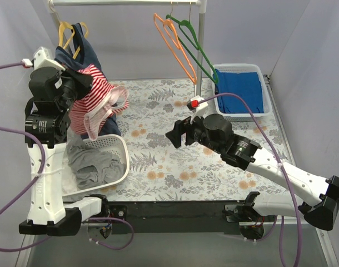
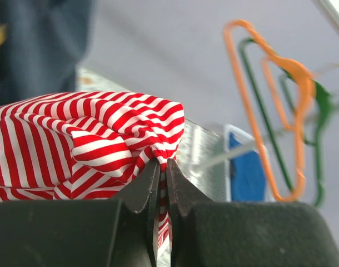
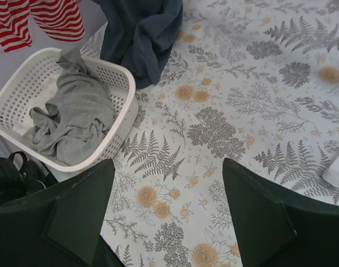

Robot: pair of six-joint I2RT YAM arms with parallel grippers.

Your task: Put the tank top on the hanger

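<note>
The red and white striped tank top (image 1: 94,103) hangs in the air at the left, above the white basket, with its pale trim drooping. My left gripper (image 1: 83,80) is shut on a bunch of its fabric. In the left wrist view the striped cloth (image 2: 86,144) is pinched between the jaws of the left gripper (image 2: 163,167). The orange hanger (image 1: 172,41) hangs from the rail at the back, next to a green one; it also shows in the left wrist view (image 2: 269,105). My right gripper (image 1: 178,133) is open and empty over the table's middle (image 3: 166,192).
A white basket (image 1: 116,150) with grey cloth stands front left. A dark navy top (image 1: 75,55) hangs on a yellow hanger (image 1: 64,30) at back left. A green hanger (image 1: 194,47) hangs beside the orange one. A white bin (image 1: 261,72) with blue cloth sits back right.
</note>
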